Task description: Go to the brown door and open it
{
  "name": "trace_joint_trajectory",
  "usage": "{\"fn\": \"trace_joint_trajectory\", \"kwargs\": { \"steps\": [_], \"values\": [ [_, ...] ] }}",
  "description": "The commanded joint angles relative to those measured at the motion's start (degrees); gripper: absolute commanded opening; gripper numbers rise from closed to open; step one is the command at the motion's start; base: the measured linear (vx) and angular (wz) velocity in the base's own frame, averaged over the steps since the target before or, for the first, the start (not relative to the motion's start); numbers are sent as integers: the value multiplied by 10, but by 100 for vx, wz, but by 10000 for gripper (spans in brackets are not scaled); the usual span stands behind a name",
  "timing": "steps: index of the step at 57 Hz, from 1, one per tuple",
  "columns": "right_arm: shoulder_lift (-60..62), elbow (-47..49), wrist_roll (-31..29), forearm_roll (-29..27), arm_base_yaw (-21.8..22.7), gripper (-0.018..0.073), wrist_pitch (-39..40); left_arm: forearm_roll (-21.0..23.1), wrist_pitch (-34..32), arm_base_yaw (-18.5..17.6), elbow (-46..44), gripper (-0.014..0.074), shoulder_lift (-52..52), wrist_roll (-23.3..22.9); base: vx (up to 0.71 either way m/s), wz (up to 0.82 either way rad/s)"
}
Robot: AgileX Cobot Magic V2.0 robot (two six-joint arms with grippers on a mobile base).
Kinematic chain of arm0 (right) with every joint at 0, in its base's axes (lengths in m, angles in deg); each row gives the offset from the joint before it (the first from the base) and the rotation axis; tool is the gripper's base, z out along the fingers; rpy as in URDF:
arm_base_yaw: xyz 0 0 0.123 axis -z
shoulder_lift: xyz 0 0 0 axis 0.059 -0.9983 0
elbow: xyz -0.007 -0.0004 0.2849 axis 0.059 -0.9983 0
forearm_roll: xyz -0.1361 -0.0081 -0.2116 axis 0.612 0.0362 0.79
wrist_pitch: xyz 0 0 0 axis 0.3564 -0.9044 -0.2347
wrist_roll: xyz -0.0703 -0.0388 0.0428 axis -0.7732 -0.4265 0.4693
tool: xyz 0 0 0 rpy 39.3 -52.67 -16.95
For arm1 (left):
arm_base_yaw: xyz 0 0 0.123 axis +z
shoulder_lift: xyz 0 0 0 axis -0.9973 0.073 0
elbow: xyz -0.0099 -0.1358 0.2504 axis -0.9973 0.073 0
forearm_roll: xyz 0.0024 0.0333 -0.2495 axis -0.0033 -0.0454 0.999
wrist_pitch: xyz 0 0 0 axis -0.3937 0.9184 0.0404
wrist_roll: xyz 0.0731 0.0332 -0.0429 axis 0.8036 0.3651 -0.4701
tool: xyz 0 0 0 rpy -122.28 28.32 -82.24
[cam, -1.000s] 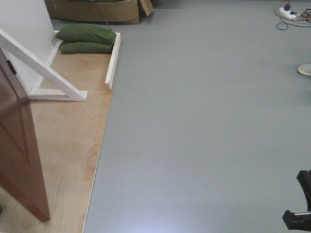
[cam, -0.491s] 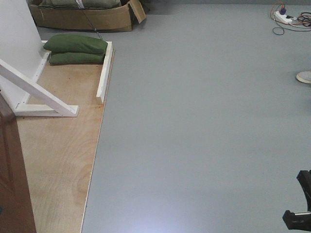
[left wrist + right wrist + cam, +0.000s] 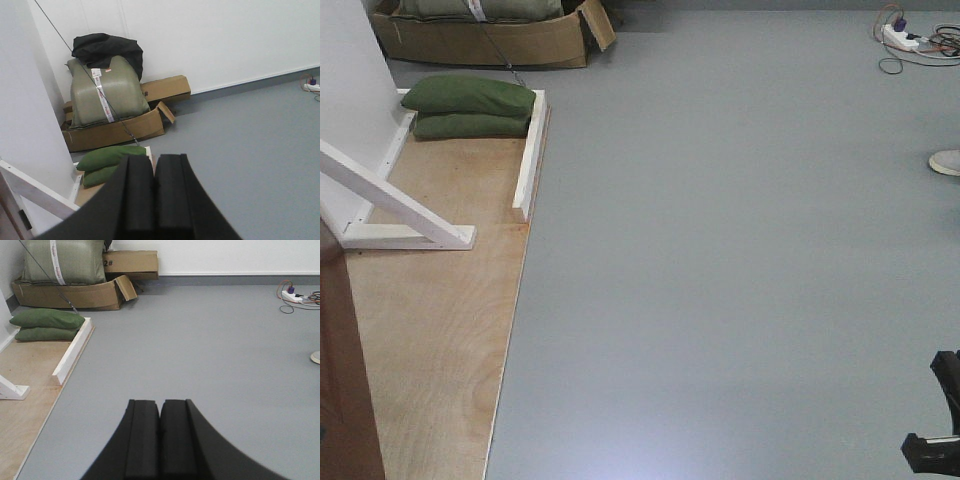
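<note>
The brown door point(image 3: 342, 380) shows only as a dark brown slab at the bottom left edge of the front view, standing on the plywood floor panel point(image 3: 430, 330). A sliver of it also shows in the left wrist view point(image 3: 7, 216). No handle is visible. My left gripper point(image 3: 154, 157) is shut and empty, pointing over the plywood toward the far wall. My right gripper point(image 3: 160, 402) is shut and empty over the grey floor, well right of the door. A black part of the right arm point(image 3: 935, 425) shows at the bottom right of the front view.
A white wooden brace point(image 3: 395, 205) and white rail point(image 3: 528, 155) border the plywood. Two green sandbags point(image 3: 470, 105) lie at its far end, with a cardboard box point(image 3: 480, 35) behind them. A power strip with cables point(image 3: 905, 30) and a shoe point(image 3: 947, 160) lie at the right.
The whole scene has slid left and down in the front view. The door now fills much less of the frame. The cardboard box now shows more fully. Both grippers stay shut.
</note>
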Motion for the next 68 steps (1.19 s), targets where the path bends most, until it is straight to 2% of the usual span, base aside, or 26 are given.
{"fn": "trace_joint_trajectory", "kwargs": {
  "steps": [1,24,28,34,44,50,53,57,58,62,65,68],
  "values": [
    [3,-2,-4,2,0,0,43,2,-44,1,-10,21,4,-7,3,-2],
    [3,-2,-4,2,0,0,43,-1,-45,1,-10,21,4,-4,1,0],
    [3,-2,-4,2,0,0,43,-24,-58,3,-10,21,5,9,0,0],
    [3,-2,-4,2,0,0,43,-27,-97,4,-24,21,31,3,0,0],
    [3,-2,-4,2,0,0,43,-27,-186,4,-137,21,174,-68,0,0],
    [3,-2,-4,2,0,0,43,-29,-170,4,-248,21,254,-83,0,0],
    [3,-2,-4,2,0,0,43,-51,-137,4,-311,21,283,-58,0,0],
    [3,-2,-4,2,0,0,43,-104,-81,4,-389,21,316,-1,0,0],
    [3,-2,-4,2,0,0,43,-121,-58,4,-412,21,324,25,0,0],
    [3,-2,-4,2,0,0,43,-179,19,4,-487,22,344,82,0,0],
    [3,-2,-4,2,0,0,43,-228,86,4,-544,24,355,105,0,0],
    [3,-2,-4,2,0,0,43,-299,141,5,-589,25,362,111,0,0]
  ]
}}
